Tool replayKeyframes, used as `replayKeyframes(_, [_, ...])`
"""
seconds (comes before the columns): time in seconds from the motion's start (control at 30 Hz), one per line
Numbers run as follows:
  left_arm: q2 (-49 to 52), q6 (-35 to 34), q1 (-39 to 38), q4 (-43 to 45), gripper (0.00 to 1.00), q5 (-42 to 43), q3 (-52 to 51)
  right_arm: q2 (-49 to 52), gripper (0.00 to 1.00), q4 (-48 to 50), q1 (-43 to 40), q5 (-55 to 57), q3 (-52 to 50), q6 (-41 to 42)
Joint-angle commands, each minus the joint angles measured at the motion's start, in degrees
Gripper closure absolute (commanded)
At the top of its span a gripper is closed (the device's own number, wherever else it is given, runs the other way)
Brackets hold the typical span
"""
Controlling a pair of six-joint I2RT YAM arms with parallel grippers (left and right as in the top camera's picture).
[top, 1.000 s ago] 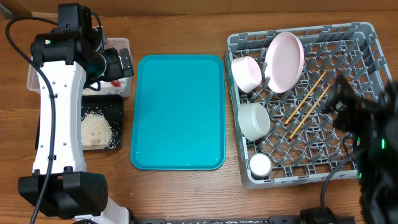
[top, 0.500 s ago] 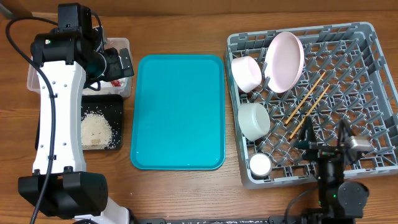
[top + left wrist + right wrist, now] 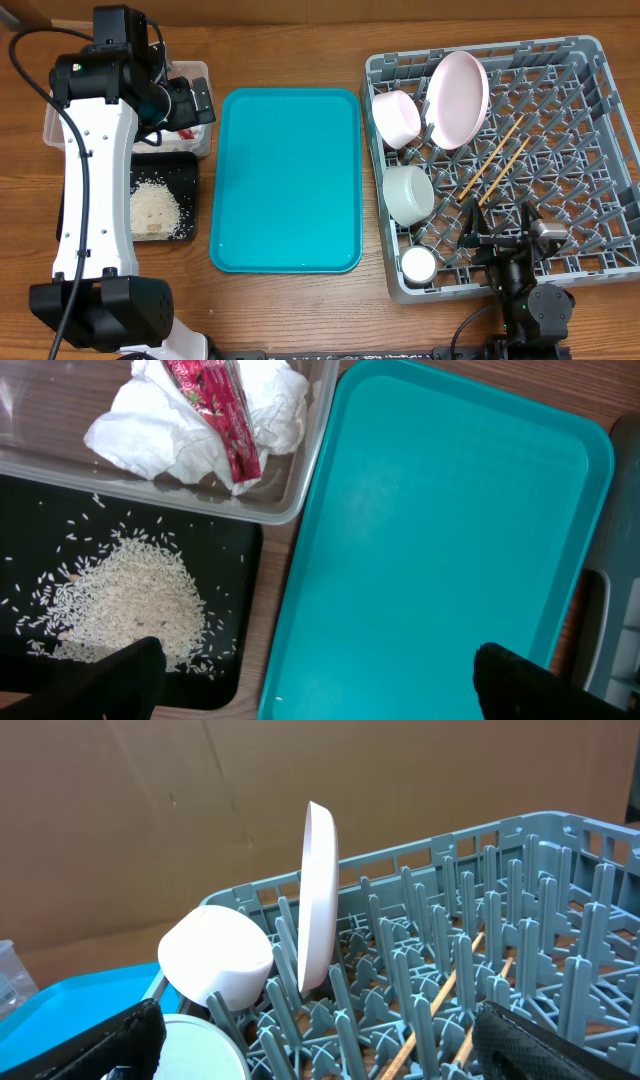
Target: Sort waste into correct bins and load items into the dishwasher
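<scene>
My left gripper is open and empty above the clear tub. In the left wrist view the tub holds the red-and-white wrapper and white tissue. Rice lies in the black tray. The grey dish rack holds the plate on edge, two bowls and a small cup. My right gripper is open and empty, low over the rack's front, facing the plate and upper bowl.
A large teal tray lies between the bins and the rack. Two wooden chopsticks lie slanted across the rack's pegs, just ahead of my right gripper. The left arm's white links run along the table's left side.
My right arm has swung from the rack's right side to its front edge, lower and further left. The left arm and all objects have not moved.
</scene>
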Motion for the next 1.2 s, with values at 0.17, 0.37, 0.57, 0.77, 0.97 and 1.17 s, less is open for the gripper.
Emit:
replayKeyframes(0.17, [-0.13,-0.15,-0.37,0.09,0.00,-0.17,0.85,-0.61,0.00,0.31,-0.11,-0.33,-0.61,-0.39])
replayKeyframes(0.37, [-0.13,-0.15,-0.37,0.09,0.00,-0.17,0.85,-0.61,0.00,0.31,-0.11,-0.33,-0.61,-0.39])
replayKeyframes(0.57, [-0.13,-0.07,-0.31,-0.22,0.00,-0.39,0.85,-0.61,0.00,0.31,-0.11,-0.33,-0.61,-0.39])
replayKeyframes(0.77, [-9.81,10.99,-2.93,23.45,0.00,7.13,-4.20,-0.61,0.00,0.31,-0.11,-0.33,-0.61,-0.39])
replayKeyframes(0.97, [-29.09,19.17,-3.80,40.59,0.00,10.67,-28.28,-0.61,0.00,0.31,-0.11,-0.33,-0.61,-0.39])
replayKeyframes(1.17, [-51.32,17.88,-3.80,59.28,0.00,10.82,-59.32,-0.61,0.00,0.31,-0.13,-0.33,-0.61,-0.39])
